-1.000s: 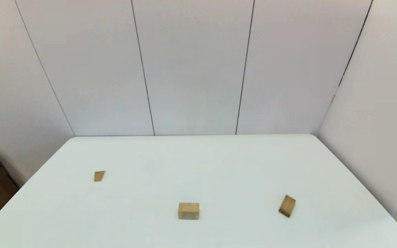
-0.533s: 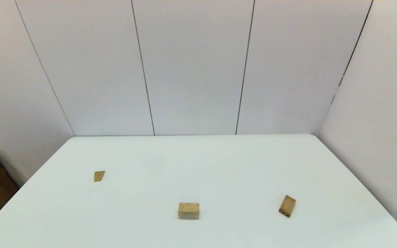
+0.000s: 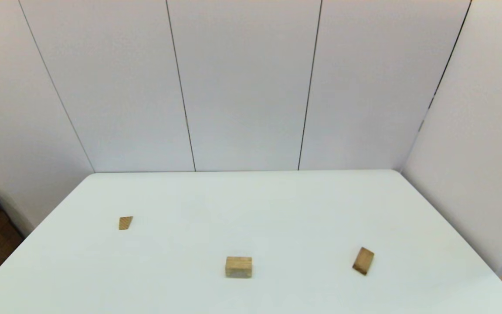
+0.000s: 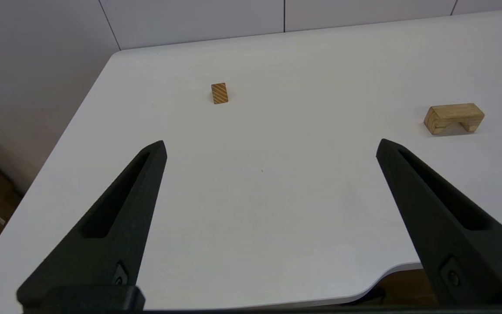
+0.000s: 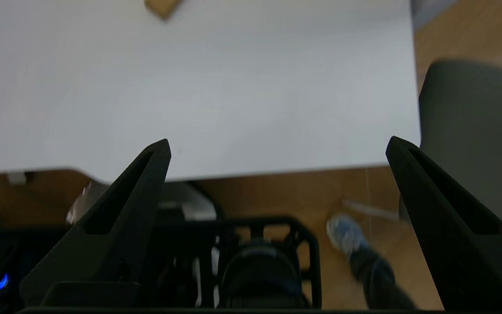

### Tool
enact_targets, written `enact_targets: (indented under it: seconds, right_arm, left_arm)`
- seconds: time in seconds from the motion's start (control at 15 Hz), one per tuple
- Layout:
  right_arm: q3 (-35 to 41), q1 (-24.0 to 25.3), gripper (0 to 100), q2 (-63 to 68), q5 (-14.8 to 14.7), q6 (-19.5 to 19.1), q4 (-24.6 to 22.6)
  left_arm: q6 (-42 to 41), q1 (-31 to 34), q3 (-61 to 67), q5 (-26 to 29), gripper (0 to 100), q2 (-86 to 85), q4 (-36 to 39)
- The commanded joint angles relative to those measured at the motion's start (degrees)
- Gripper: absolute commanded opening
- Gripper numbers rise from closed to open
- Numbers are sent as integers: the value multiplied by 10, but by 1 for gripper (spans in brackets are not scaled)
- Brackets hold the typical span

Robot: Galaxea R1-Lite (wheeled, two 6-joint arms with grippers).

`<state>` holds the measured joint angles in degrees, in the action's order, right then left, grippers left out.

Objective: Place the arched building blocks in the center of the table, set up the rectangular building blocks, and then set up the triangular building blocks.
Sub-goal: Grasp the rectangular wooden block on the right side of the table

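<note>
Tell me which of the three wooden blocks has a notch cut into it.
The arched block, the pale one near the table's middle front. Its underside cut-out leaves two short feet. The rectangular slab on the right and the small striped triangular wedge on the left are solid.

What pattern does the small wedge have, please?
The wedge has diagonal brown stripes, clearest in the left wrist view.

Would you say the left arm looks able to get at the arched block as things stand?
Probably yes. The left hand is open and holds nothing, and only bare table lies between it and the arched block. The triangular block sits well aside.
</note>
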<state>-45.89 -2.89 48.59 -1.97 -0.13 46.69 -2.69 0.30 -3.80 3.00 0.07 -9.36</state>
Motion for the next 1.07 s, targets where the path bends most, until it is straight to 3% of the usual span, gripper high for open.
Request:
enact_targets:
  seconds: [0.07,0.27,0.47,0.73,1.07]
  right_arm:
    - [-25,4,100,63,2,11,47]
    - [-24,26,100,107,14,64,47]
    - [-25,100,100,157,26,118,46]
    - [-47,215,100,258,25,292,42]
    - [-61,250,100,389,22,426,-25]
  left_arm:
    - [0,0,-1,0,100,2,-1]
    - [0,0,0,0,100,2,-1]
    - [0,0,0,0,100,-1,-1]
    - [0,0,-1,0,100,-1,-1]
    - [-2,0,-1,1,100,2,-1]
